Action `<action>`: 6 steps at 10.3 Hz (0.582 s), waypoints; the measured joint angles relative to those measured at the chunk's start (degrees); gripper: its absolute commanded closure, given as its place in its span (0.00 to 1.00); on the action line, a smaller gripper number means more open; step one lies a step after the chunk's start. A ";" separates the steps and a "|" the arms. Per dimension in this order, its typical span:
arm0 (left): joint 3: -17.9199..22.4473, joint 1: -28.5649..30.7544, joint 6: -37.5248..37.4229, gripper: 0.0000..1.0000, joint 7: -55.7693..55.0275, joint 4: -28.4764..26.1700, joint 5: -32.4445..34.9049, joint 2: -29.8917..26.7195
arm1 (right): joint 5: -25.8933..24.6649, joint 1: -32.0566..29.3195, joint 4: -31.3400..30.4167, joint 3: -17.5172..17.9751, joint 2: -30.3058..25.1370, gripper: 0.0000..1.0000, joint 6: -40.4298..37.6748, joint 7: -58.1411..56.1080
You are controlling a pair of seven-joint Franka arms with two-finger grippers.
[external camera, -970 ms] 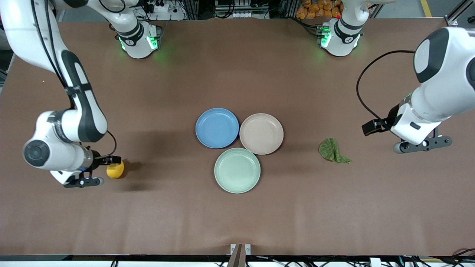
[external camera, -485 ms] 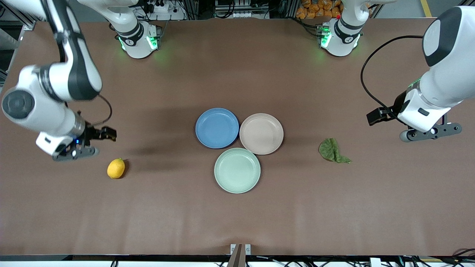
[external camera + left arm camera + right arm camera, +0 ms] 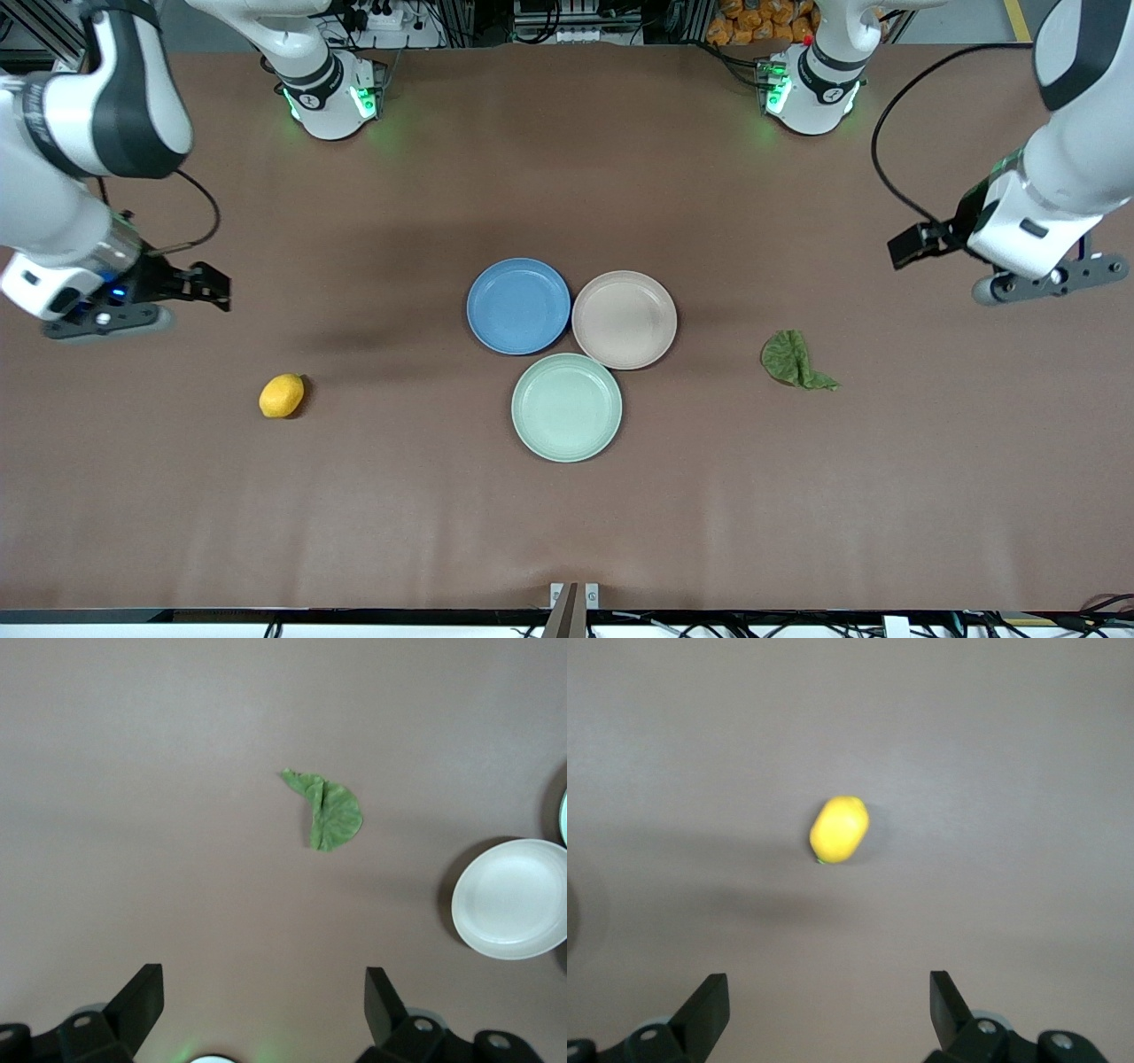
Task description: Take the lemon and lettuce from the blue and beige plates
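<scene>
— Brown matte table cover (image 3: 567, 532), nothing crowding you. Blue plate (image 3: 518, 306) and beige plate (image 3: 624, 319) sit mid-frame, both bare.

— And the lemon (image 3: 282, 395)?

— Lower left on the cloth: firm, probably rolls; pinch its middle. Lettuce (image 3: 795, 360), centre-right: limp, light; take the folded body. Left gripper (image 3: 1045, 276) and right gripper (image 3: 111, 319) hang spread, holding nothing.

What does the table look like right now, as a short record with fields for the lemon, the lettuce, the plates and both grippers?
lemon: on the bare table toward the right arm's end, on no plate
lettuce: flat on the table toward the left arm's end, on no plate
blue plate: empty, beside the beige plate
beige plate: empty
mint-green plate: empty, nearest the front camera
right gripper: open, holding nothing, up over the table by the lemon
left gripper: open, holding nothing, up over the table by the lettuce
</scene>
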 measured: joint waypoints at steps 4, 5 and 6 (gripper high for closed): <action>-0.22 -0.04 -2.59 0.00 -0.11 -0.11 -0.71 -1.10 | 4.07 0.00 10.68 -3.34 -1.26 0.00 -12.85 -0.26; -0.25 -0.05 -2.65 0.00 -0.13 -0.12 -0.73 -1.11 | 4.49 -0.01 12.96 -3.96 -1.39 0.00 -15.65 -0.26; -0.26 -0.05 -2.66 0.00 -0.14 -0.16 -0.82 -1.12 | 4.67 -0.01 15.33 -4.38 -1.43 0.00 -18.68 -0.26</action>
